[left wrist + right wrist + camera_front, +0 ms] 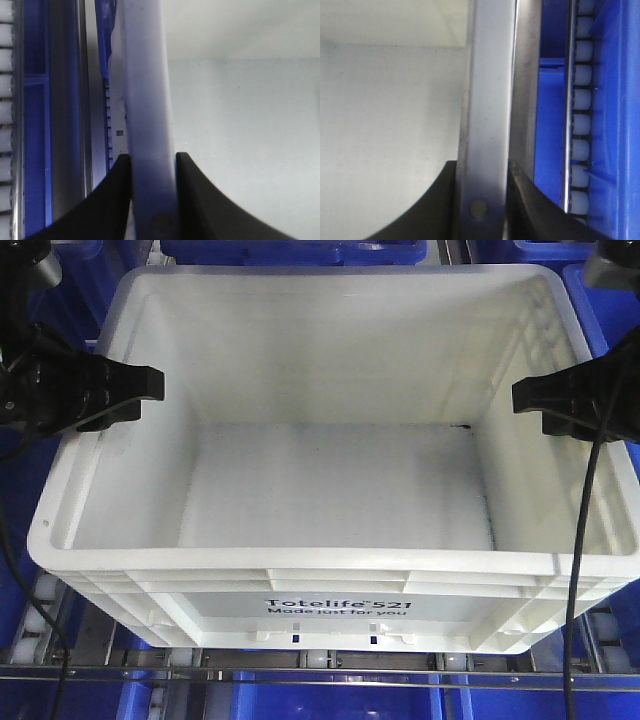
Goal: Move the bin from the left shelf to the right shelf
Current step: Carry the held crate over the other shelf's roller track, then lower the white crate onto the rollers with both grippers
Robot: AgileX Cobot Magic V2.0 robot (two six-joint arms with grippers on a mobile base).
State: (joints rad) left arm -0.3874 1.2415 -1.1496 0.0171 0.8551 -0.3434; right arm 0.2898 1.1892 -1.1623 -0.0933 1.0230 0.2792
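White bin (330,360) sits on roller shelf (320,662), blue bins (330,702) around | left pincer (150,385) clamped narrow across bin's left wall rim | right pincer (525,398) clamped likewise across right wall rim

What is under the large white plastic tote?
Below the large white rectangular plastic tote, white conveyor rollers on metal rails and blue plastic bins show at its edges. Whatever lies directly beneath its floor is covered.
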